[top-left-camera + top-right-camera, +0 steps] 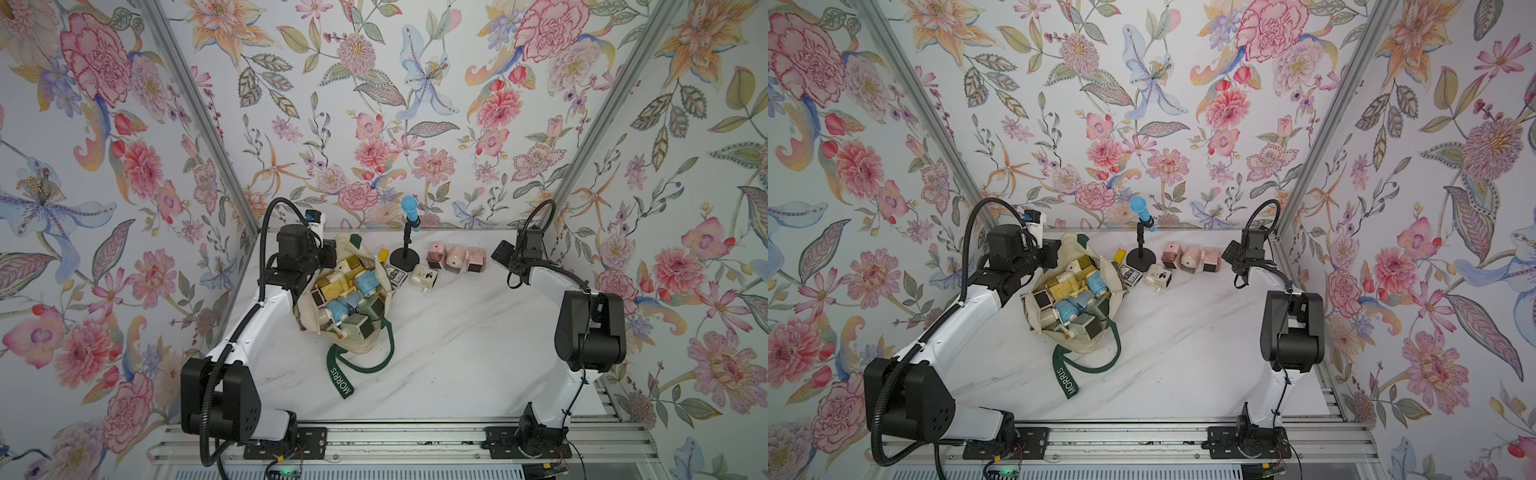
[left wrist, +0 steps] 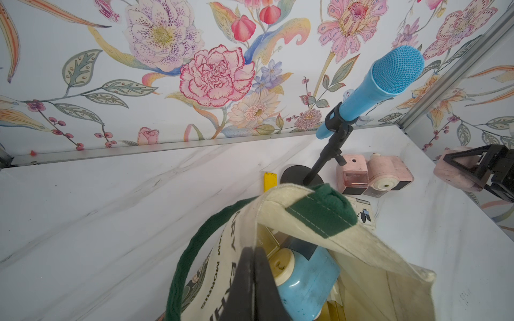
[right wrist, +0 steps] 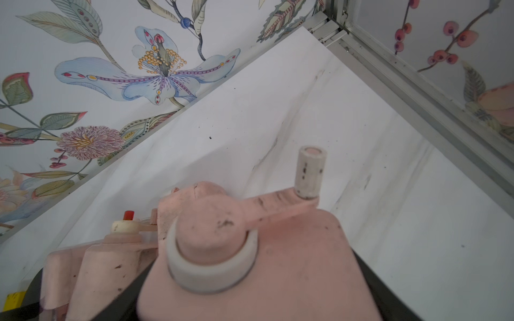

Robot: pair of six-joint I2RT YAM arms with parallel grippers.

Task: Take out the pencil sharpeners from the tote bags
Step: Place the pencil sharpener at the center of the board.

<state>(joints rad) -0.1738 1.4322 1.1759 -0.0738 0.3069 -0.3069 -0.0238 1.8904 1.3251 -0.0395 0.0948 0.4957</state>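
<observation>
**Work cell viewed from above.** The cream tote bag (image 1: 305,319) lies open on the marble table (image 1: 457,357), left of centre. Its green "MORRIS" handle (image 1: 341,380) trails toward the near edge. Heaped inside are pencil sharpeners (image 1: 351,305) in blue, yellow, sage and cream. The left claw (image 2: 253,257) is fully closed, pinching the bag's far rim and holding it raised, as the left wrist view shows. At the far side of the table, right of a blue microphone (image 1: 410,212) on a black stand (image 1: 404,261), three pink sharpeners (image 1: 456,258) sit in a close row. A cream sharpener (image 1: 424,275) lies just in front of them. The right claw (image 1: 497,253) is spread wide, its fingers (image 3: 371,278) pressed against both flanks of a fourth, separate pink sharpener (image 3: 278,278), whose crank faces the wrist camera. Whether this one rests on the table cannot be told. A yellow bar (image 1: 383,253) and a small dark printed box (image 1: 394,272) lie between bag and stand.
</observation>
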